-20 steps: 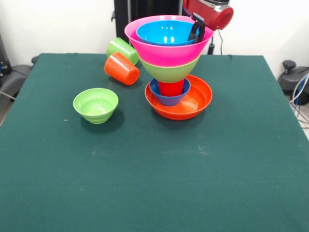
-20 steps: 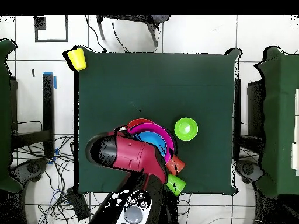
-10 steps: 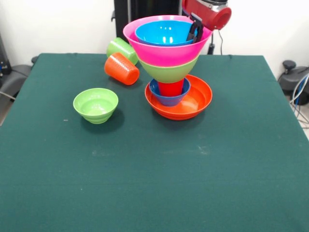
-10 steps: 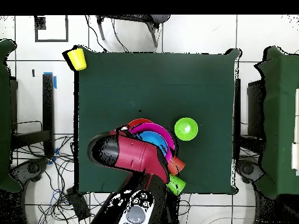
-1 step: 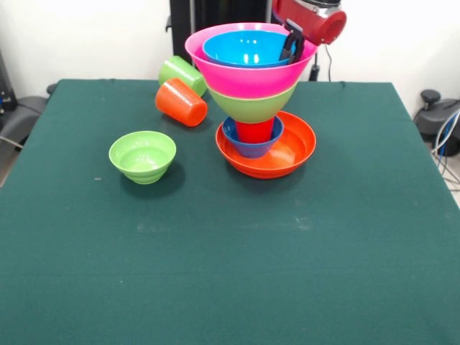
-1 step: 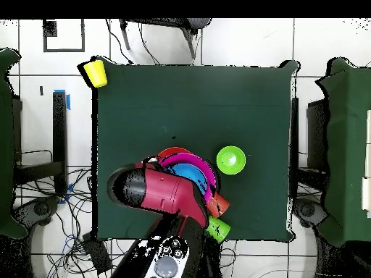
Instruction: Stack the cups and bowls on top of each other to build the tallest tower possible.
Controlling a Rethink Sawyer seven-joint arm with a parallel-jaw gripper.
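Observation:
The tower stands on the wide orange bowl [image 5: 291,152]. Above it come the small dark blue bowl [image 5: 248,147], the red cup [image 5: 255,131], the large green bowl [image 5: 251,108], the pink bowl [image 5: 248,77] and the blue bowl [image 5: 243,47] nested on top. My gripper [image 5: 292,44] is at the blue bowl's right rim, shut on it. In the overhead view the arm [image 6: 163,192] hides the gripper and part of the pink bowl [image 6: 209,172]. A small green bowl [image 5: 142,155] [image 6: 230,160] sits apart on the cloth.
An orange cup [image 5: 181,102] [image 6: 218,206] and a light green cup [image 5: 181,72] [image 6: 217,229] lie on their sides behind the tower. A yellow cup [image 6: 94,72] stands at the table's far corner in the overhead view. Chairs flank the table [image 5: 230,273].
The pink and blue bowls swayed slightly left with my gripper half a second ago, then came back right. Everything else is as it was.

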